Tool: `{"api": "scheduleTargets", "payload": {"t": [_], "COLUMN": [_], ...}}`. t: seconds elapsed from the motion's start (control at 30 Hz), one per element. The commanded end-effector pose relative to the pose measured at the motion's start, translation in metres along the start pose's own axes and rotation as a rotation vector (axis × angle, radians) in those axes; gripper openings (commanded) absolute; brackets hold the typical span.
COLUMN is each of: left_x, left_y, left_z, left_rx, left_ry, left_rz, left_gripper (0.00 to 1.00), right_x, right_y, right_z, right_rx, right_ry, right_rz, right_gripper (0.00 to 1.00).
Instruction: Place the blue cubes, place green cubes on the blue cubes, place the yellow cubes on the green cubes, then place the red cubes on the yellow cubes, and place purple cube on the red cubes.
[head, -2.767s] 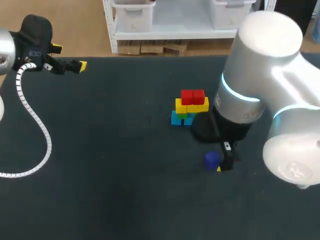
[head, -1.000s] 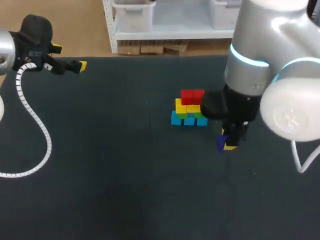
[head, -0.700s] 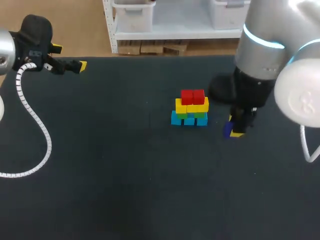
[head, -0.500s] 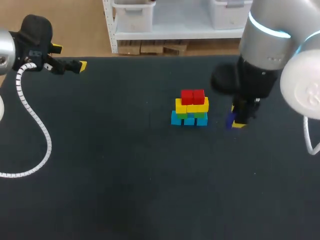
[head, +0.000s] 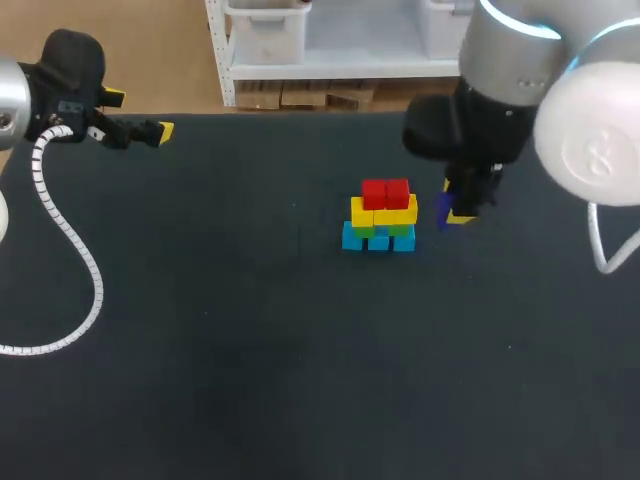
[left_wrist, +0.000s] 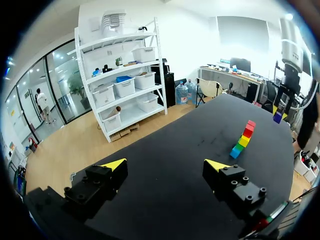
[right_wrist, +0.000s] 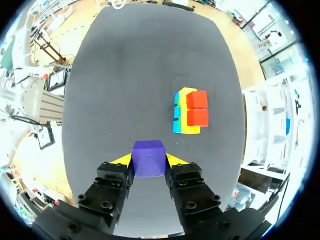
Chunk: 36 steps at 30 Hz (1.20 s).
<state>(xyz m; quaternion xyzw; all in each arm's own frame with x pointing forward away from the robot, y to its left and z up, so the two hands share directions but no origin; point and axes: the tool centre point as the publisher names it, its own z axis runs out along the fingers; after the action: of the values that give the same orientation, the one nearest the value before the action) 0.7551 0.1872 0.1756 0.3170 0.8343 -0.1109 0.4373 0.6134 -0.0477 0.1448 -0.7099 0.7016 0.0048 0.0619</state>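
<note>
A stack stands mid-table: blue cubes at the base, green cubes on them, yellow cubes above, two red cubes on top. In the right wrist view the red cubes lie ahead of the gripper, with yellow and blue layers showing beside them. My right gripper hangs in the air just right of the stack, shut on the purple cube, which fills the space between its fingers. My left gripper stays open and empty at the table's far left corner, seen from overhead as the left gripper; the stack shows far ahead of it.
The dark table holds nothing else. My left arm's white coiled cable hangs over the table's left side. My right arm's bulky body looms over the far right corner.
My right gripper has risen from the table with the purple cube and travelled toward the far side, ending level with the stack's top at its right. The left arm has not moved.
</note>
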Motion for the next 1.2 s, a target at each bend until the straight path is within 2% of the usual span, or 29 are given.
{"api": "scheduleTargets", "payload": {"t": [0.03, 0.77, 1.2], "left_x": [0.002, 0.002, 0.002], "left_y": [0.001, 0.001, 0.001], "left_z": [-0.001, -0.001, -0.001], "left_rx": [0.005, 0.005, 0.005], "left_ry": [-0.009, -0.009, -0.009], "left_rz": [0.002, 0.002, 0.002], "left_gripper": [1.0, 1.0, 1.0], "right_x": [-0.013, -0.045, -0.053], "right_y": [-0.014, -0.066, -0.084], "right_z": [0.002, 0.013, 0.031], "right_rx": [-0.023, -0.031, -0.032], "right_ry": [0.023, 0.022, 0.039], "right_rz": [-0.018, -0.054, -0.037], "right_gripper": [0.0, 0.0, 0.0]}}
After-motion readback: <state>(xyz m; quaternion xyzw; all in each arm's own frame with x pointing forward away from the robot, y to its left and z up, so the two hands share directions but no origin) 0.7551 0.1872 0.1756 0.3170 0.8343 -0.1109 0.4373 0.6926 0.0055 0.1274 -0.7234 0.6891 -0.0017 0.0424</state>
